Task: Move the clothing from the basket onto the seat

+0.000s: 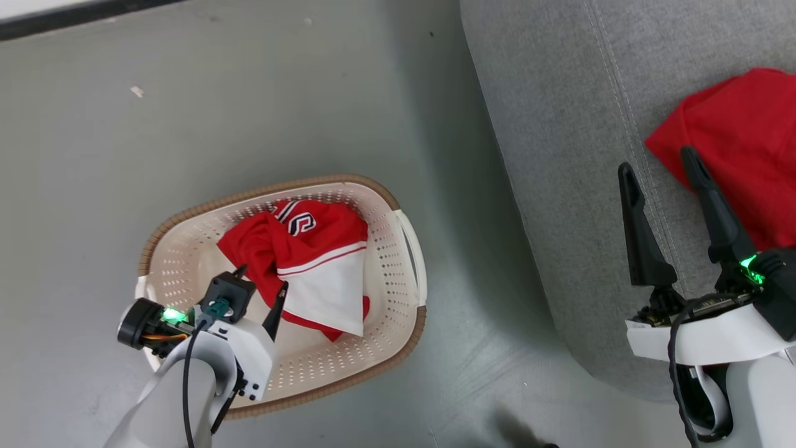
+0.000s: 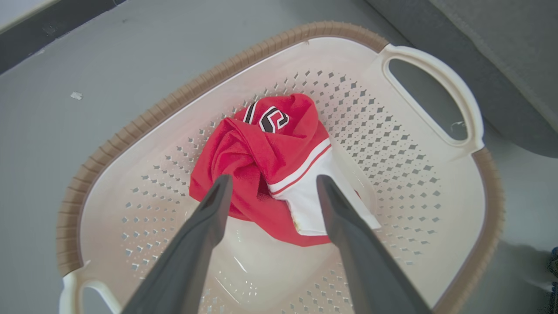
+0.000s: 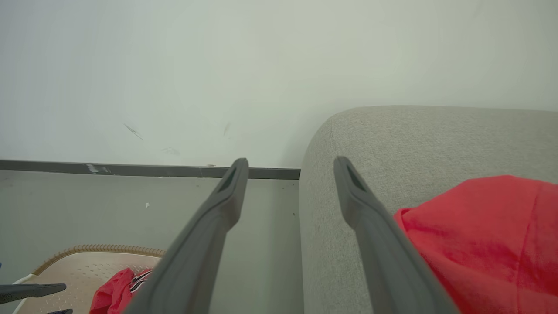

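1. A crumpled, soft, bright red-and-white garment (image 1: 311, 261) lies on the bottom of the oval cream-white perforated plastic basket (image 1: 180, 267), which has a brown woven-look rim. The garment's white panel, edged with a red stripe, faces up. A black-and-white mark shows on its far fold.
2. A second piece of clothing, a plain red garment (image 1: 740, 143), lies bunched on the large grey fabric-upholstered seat (image 1: 559, 124), at the right edge of the head view.
3. The basket stands on the smooth grey floor (image 1: 249, 93) near the seat's rounded corner, with a strip of floor between them. One white side handle (image 2: 451, 87) faces the seat.
4. The left claw (image 2: 273, 181) hangs over the basket with its two long dark fingers spread apart and pointing down at the red-and-white garment. It grips nothing. Whether its tips touch the cloth cannot be told.
5. The right claw (image 1: 656, 160) is above the seat, its fingers also apart and empty. One finger lies just beside the edge of the plain red garment.
6. In the right wrist view, a pale wall (image 3: 261, 65) rises beyond the floor, with a dark skirting strip (image 3: 130, 168) along its foot.
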